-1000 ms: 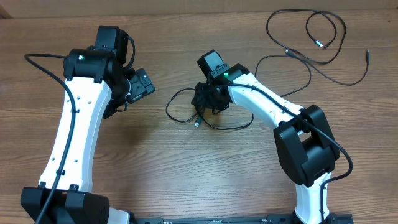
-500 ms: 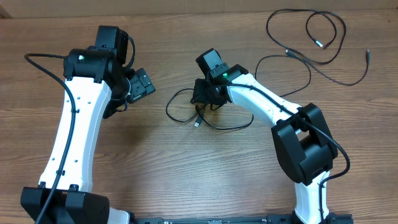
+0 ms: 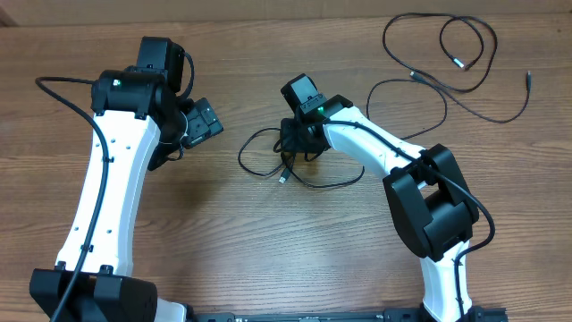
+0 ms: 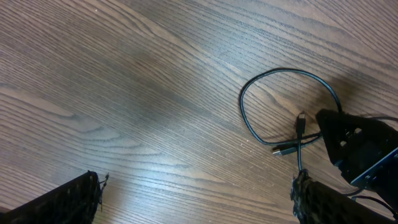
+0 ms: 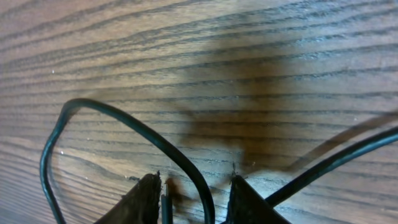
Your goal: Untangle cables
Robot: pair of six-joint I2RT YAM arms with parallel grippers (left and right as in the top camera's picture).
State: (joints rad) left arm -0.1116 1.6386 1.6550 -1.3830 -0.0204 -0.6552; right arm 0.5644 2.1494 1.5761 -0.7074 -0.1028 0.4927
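Your right gripper (image 5: 193, 202) is straddling the thin black looping cable (image 5: 134, 127), jaws narrow, not yet pinching; the farther left gripper (image 4: 196, 190) is hanging wide.

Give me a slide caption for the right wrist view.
Right gripper straddles a black cable loop on the wooden table.

Two arms stand at one table (image 3: 268, 259): a left arm (image 3: 107, 192) and a right arm (image 3: 371, 143). Each carries one gripper, making two: left gripper (image 3: 207, 120) and right gripper (image 3: 290, 145). Each wrist view shows two fingertips (image 4: 68, 202). The cables form two groups: one bunch (image 3: 239, 158) mid-table and one spread (image 3: 384, 36) at the far right. How many separate cords are in either cannot be told. Overhead, four plug ends (image 3: 465, 64) show: three far right, one in the bunch.
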